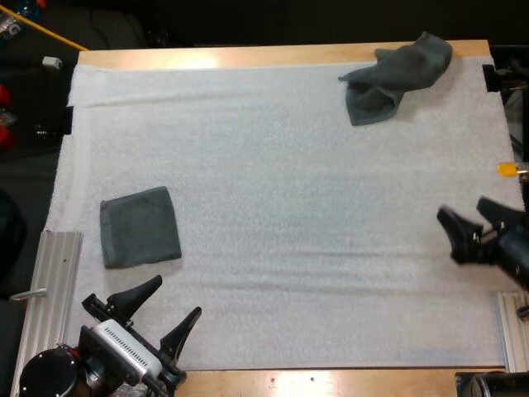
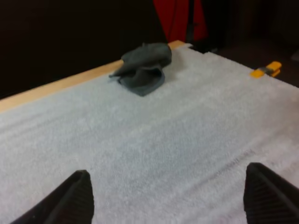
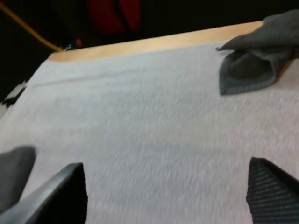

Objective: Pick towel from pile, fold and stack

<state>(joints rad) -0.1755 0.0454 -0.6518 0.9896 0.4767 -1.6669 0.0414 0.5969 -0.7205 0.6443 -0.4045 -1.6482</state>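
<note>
A crumpled dark grey-green towel (image 1: 395,76) lies at the mat's far right corner; it also appears far ahead of my left fingers (image 2: 142,67) and ahead of my right fingers (image 3: 254,63). A folded towel (image 1: 140,227) lies flat at the mat's left side, and its edge (image 3: 14,175) is well below my left fingers. My left gripper (image 1: 171,308) hovers open near the front edge, high up in front of the folded towel. My right gripper (image 1: 474,217) stands open at the right side over bare mat, holding nothing.
A white mat (image 1: 281,215) covers the wooden table (image 1: 248,56). Metal rails sit at the front left (image 1: 51,277) and front right (image 1: 512,327) corners. The mat's middle is bare.
</note>
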